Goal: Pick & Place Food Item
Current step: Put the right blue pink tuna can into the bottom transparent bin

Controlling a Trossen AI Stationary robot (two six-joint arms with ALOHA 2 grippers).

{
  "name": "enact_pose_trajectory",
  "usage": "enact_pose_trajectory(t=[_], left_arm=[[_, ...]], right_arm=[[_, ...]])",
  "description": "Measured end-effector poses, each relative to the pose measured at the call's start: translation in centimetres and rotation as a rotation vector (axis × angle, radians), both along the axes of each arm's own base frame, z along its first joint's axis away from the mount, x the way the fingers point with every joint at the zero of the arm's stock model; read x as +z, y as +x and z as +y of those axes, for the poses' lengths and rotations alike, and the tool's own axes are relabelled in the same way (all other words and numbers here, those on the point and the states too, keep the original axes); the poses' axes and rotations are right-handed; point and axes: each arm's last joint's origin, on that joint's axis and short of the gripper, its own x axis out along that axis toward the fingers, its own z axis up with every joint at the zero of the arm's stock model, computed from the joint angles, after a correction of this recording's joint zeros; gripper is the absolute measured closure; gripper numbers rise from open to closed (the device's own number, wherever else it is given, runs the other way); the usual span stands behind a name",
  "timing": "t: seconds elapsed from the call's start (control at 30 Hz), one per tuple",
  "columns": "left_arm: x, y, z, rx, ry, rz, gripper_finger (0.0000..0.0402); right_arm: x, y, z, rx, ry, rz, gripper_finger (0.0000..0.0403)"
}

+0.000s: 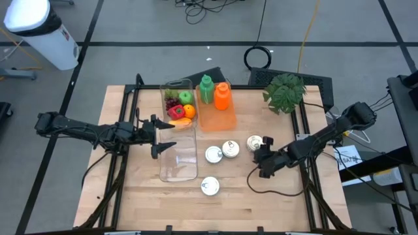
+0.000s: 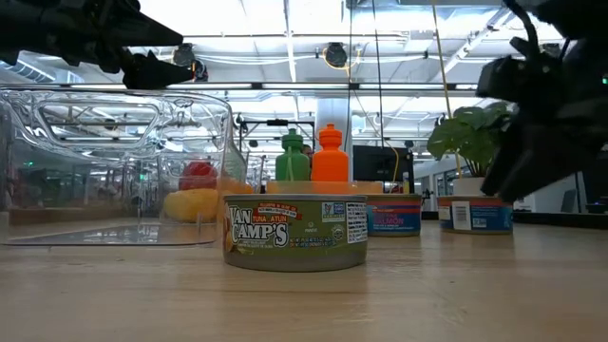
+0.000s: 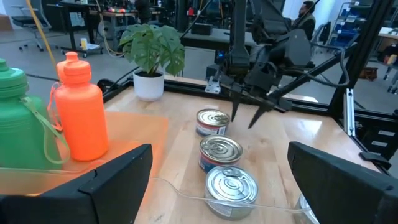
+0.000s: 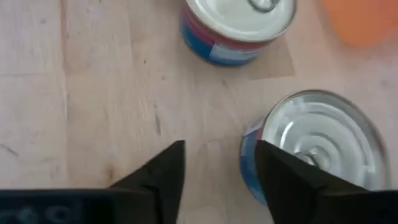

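Pale wooden planks make up the surface (image 1: 261,196), with grey floor and loose cables around it and a white bin (image 1: 40,32) off at the far left corner. A potted plant (image 1: 285,91) stands at the far right. Toward the back sits an orange tray (image 1: 217,117) holding a green bottle (image 1: 206,90) and an orange bottle (image 1: 223,96). Just beside it on the left a clear bin (image 1: 176,91) holds fruit: grapes, an orange, something red and something yellow. A second clear bin (image 1: 178,160) lies in front of that one.

Four tins are out on the wood: two touching near the middle (image 1: 222,151), one by the right arm (image 1: 254,143), and one alone nearest the front, a green-labelled tuna can (image 1: 209,186).

The left gripper (image 1: 164,136) hangs over the clear bins, its fingers (image 3: 112,180) spread wide. The right gripper (image 1: 262,164) hovers low over bare wood just in front of the tin nearest it, holding nothing, its fingers (image 4: 163,171) parted.
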Motion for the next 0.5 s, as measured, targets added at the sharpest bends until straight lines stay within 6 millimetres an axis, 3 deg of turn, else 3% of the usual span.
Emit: enact_pose_trajectory(t=[0.1,0.27,0.5], left_arm=[[0.0,0.0,0.0,0.000,0.001,0.000,0.0023],[0.0,0.0,0.0,0.000,0.001,0.000,0.0029],[0.0,0.0,0.0,0.000,0.002,0.001,0.0024]], right_arm=[[-1.0,-0.2,0.1,0.042,0.094,-0.025,0.0190],[-2.3,-0.9,0.2,0.101,0.214,-0.018,0.0198],[-0.9,-0.1,1.2,0.193,0.141,-0.079,0.0218]])
